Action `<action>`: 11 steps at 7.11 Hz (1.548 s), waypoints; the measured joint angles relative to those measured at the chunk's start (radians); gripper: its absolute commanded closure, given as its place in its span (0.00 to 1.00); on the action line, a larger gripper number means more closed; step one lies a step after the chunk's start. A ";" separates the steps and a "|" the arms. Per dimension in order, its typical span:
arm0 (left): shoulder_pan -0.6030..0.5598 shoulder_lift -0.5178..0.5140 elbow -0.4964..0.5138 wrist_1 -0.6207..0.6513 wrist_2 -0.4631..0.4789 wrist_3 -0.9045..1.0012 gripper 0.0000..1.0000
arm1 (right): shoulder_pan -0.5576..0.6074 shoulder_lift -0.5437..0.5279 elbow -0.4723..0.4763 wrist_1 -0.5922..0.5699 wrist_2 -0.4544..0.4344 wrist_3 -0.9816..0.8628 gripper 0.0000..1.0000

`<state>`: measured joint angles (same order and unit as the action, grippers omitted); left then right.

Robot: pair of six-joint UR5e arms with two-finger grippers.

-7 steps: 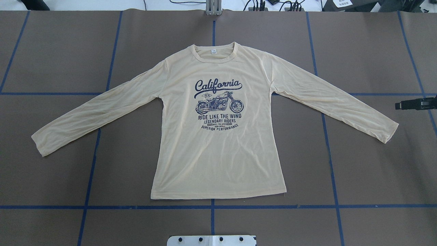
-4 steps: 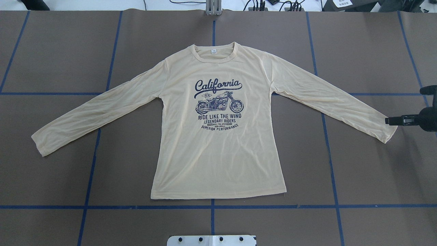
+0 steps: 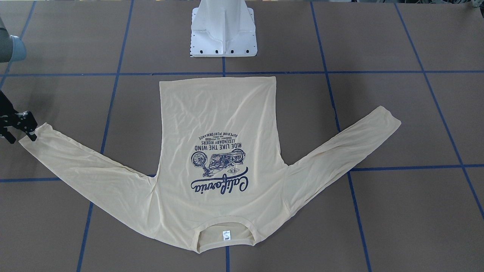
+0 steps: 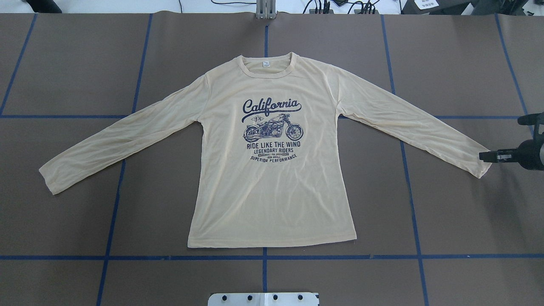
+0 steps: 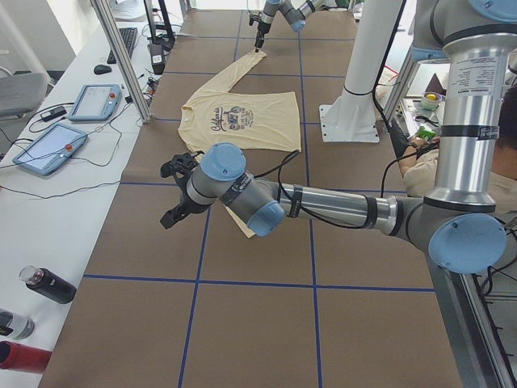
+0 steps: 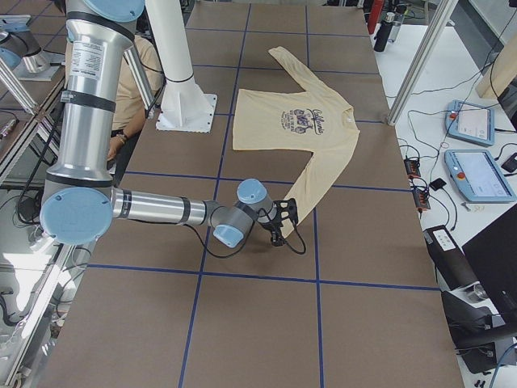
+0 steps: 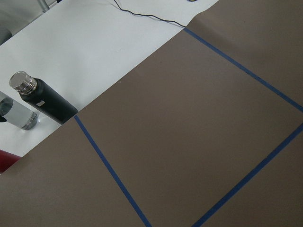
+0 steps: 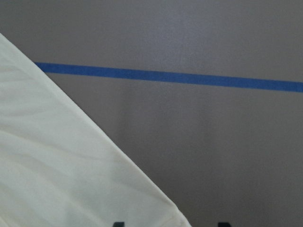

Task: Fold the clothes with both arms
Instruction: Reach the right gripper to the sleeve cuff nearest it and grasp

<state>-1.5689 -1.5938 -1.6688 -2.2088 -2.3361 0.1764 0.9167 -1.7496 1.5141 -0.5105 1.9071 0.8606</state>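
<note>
Shirt printed "California", "RIDE LIKE THE WIND", "LEGENDARY RIDERS", "SUPERIOR PERFORMANCE" lies flat on table. Right gripper, spread apart, sits at one cuff; left gripper hovers beyond the other, its spread impossible to tell.

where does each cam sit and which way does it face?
Front-facing: across the table, steeply down on the T-shirt; pedestal, right tool.
Overhead: from the pedestal side, down and forward; right tool at the cuff.
Exterior left: table end; left arm near.
Exterior right: opposite end; right arm near.
Left wrist: down on table, bottle; no body.
Right wrist: down on cuff; tool's fingertips.
Shared: front-facing and overhead both show that tool at that cuff.
</note>
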 measured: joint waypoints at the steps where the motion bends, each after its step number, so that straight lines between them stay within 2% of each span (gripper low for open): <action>1: 0.000 0.000 0.001 0.000 0.000 0.000 0.00 | -0.002 0.001 0.000 0.001 0.000 0.000 0.53; 2: 0.000 0.000 0.001 0.000 0.000 0.000 0.00 | -0.003 0.002 0.000 0.001 -0.001 0.000 0.64; 3: 0.000 0.000 0.001 0.000 0.000 0.000 0.00 | -0.003 0.002 0.000 0.001 0.000 -0.001 0.85; 4: 0.000 0.000 0.001 0.000 0.000 0.000 0.00 | -0.002 0.002 0.000 0.002 0.000 -0.005 1.00; 8: 0.000 0.000 0.001 0.000 0.000 0.000 0.00 | 0.006 -0.002 0.029 0.003 0.014 -0.016 1.00; 11: 0.000 0.000 0.001 0.000 0.000 0.000 0.00 | 0.093 0.022 0.129 -0.020 0.110 -0.002 1.00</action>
<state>-1.5691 -1.5938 -1.6674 -2.2090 -2.3362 0.1761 1.0100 -1.7272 1.6427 -0.5302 2.0174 0.8586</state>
